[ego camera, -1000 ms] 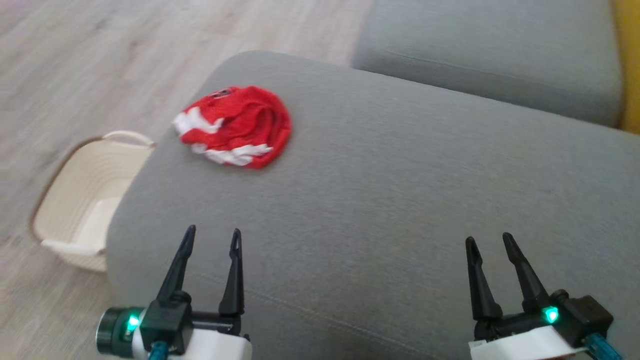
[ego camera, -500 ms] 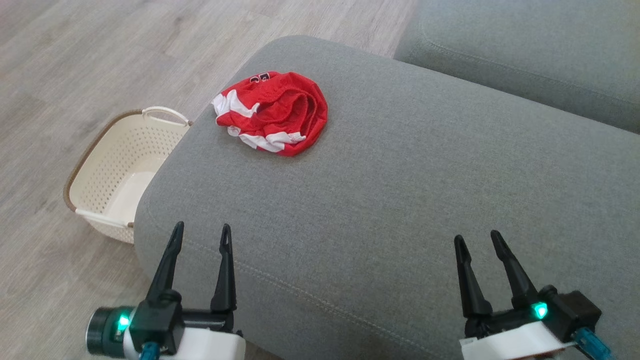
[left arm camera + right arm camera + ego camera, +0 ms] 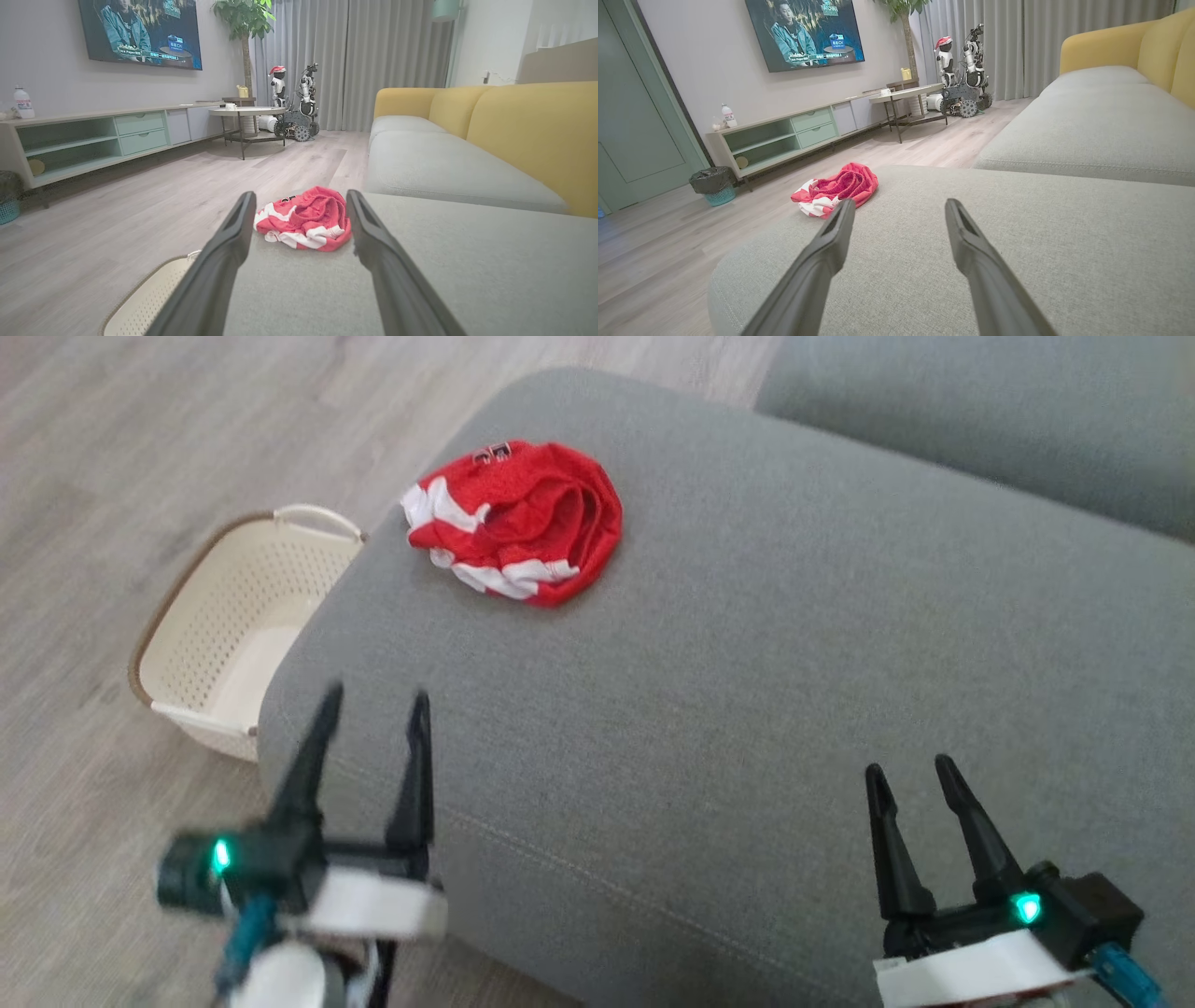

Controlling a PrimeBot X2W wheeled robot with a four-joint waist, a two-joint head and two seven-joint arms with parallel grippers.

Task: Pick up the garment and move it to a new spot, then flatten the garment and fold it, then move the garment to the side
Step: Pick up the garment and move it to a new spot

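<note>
Soft, even light fills the room, brighter on the white wall at the right than on the grey curtains (image 3: 355, 60) at the far end. Shadows are weak: the red garment (image 3: 523, 523) throws only a thin dark rim on the grey cushion (image 3: 747, 709). In the head view the left claw (image 3: 375, 698) is smeared by motion blur, its green lamp glowing, while the right claw (image 3: 907, 770) is crisp. In both wrist views the near fingers (image 3: 219, 266) look soft. The door (image 3: 626, 116) leans at the frame's edge, and the television (image 3: 805, 30) reads clearly.
</note>
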